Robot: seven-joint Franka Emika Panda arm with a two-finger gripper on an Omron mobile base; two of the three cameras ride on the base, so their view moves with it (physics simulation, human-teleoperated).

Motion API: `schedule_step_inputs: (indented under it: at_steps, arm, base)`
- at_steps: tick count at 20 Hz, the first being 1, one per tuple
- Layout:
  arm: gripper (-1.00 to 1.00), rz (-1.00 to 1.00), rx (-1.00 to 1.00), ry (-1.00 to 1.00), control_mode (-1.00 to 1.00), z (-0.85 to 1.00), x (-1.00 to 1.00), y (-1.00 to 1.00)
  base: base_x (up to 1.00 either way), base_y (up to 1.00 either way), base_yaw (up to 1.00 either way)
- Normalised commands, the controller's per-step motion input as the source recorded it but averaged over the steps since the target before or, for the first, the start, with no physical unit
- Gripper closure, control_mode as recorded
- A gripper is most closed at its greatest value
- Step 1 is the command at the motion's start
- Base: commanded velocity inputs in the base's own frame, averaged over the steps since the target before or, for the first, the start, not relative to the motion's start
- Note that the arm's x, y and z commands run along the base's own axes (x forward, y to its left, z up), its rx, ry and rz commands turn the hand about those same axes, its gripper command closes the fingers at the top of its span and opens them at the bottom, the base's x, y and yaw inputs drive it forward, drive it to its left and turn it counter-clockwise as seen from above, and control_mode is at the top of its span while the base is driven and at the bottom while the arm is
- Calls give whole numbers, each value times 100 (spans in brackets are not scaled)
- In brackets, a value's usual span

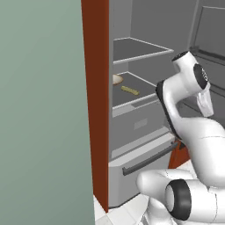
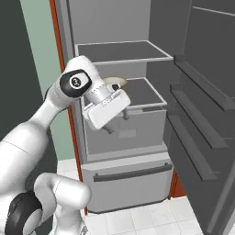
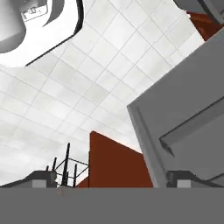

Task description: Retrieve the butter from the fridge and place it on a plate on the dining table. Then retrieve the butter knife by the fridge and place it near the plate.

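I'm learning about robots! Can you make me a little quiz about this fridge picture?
1. True or false: the fridge door is open.
2. What lies on the shelf beside the tan round item? A) butter B) a spoon C) an apple
3. Fill in: the end effector is open and holds ____.

Key: 1 true. 2 A. 3 nothing.

The butter (image 1: 130, 90) lies on a shelf (image 1: 139, 93) inside the fridge (image 1: 140, 132), right of a round thing (image 1: 116, 79).
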Motion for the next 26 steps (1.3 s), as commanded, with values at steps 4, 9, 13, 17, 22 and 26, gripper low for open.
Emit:
schedule_step_inputs:
  at_steps: [4,9,13,17,22,26]
  arm:
    - [-100,-46,56,-47,-100,0,35,34]
    - [-100,-59,38,-46,-100,0,36,34]
    - [-100,-74,21,-37,-100,0,13,26]
    - [-100,-75,10,-16,-100,-1,3,34]
    - [-100,-55,-11,2,-100,-2,0,81]
    - [-100,-27,-17,13,-100,0,-8,85]
  base:
    - [0,0,0]
    - [0,0,0]
    - [0,0,0]
    - [0,0,0]
    - [0,0,0]
    - [0,0,0]
